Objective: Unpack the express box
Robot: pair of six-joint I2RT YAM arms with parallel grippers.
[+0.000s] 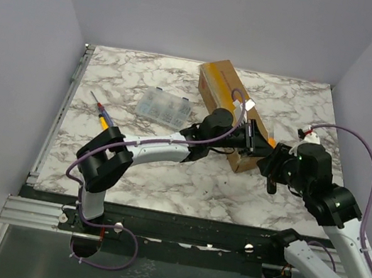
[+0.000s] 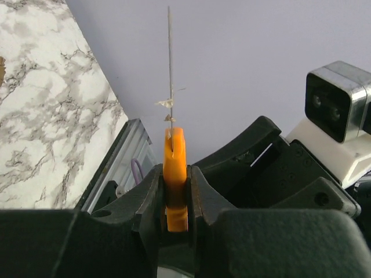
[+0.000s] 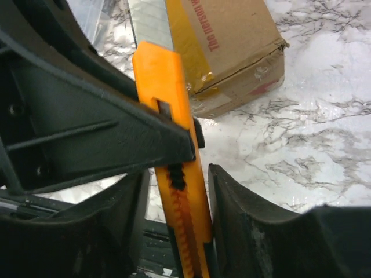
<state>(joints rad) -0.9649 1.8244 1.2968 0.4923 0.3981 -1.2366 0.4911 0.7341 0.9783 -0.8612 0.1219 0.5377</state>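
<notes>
Overhead, the left gripper (image 1: 252, 140) and right gripper (image 1: 271, 161) meet at the near end of the express box (image 1: 224, 92). The box lies at an angle on the far-centre part of the marble table (image 1: 164, 178), tape strip uppermost. A clear compartment case (image 1: 165, 106) sits near the box on its left. A slim tool (image 1: 102, 114) with a red and orange handle lies well apart, further left. Plain grey walls (image 1: 215, 14) enclose the table on three sides.

Left wrist view: the left gripper's fingers (image 2: 145, 191) are clamped tight on an orange utility knife (image 2: 175, 152). Its thin blade (image 2: 169, 69) is extended, pointing away from them. A camera housing (image 2: 339, 107) on the right arm stands close by.

Right wrist view: the right gripper's two fingers stand partly open astride the knife handle. One finger lies against the handle; a gap shows beside the other. The left gripper grips the handle higher up. Beyond, the box end rests on the marble, with tape over its edge and red print visible.
</notes>
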